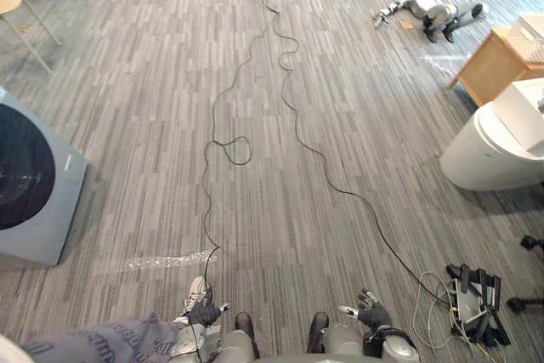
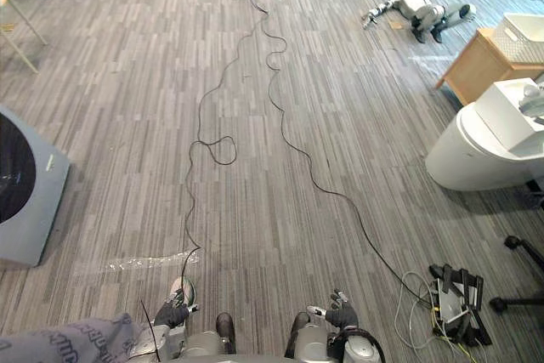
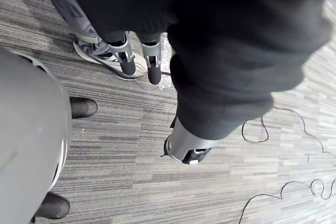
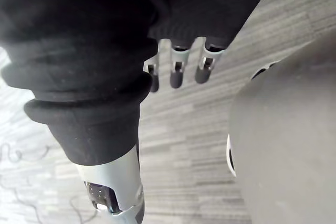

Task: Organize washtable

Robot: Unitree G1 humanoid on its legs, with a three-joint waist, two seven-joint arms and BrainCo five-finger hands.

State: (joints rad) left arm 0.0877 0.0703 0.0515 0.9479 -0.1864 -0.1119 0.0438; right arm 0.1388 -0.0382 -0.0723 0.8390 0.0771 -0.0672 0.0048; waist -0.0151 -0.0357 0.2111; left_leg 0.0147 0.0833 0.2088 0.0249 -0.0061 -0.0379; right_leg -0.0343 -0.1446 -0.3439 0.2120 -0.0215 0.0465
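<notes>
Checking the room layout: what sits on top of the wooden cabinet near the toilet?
A white basket stands on the wooden cabinet, behind the toilet. What the basket holds cannot be told from this angle.

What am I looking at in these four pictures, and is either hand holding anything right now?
The two wide pictures come from the robot's head, looking down at the floor; the two close ones come from its wrists. The left hand and right hand hang low, fingers relaxed, holding nothing. On the floor: a washer at left, a toilet and a wooden table at right, another robot lying far off. A person's leg is beside the left hand.
</notes>
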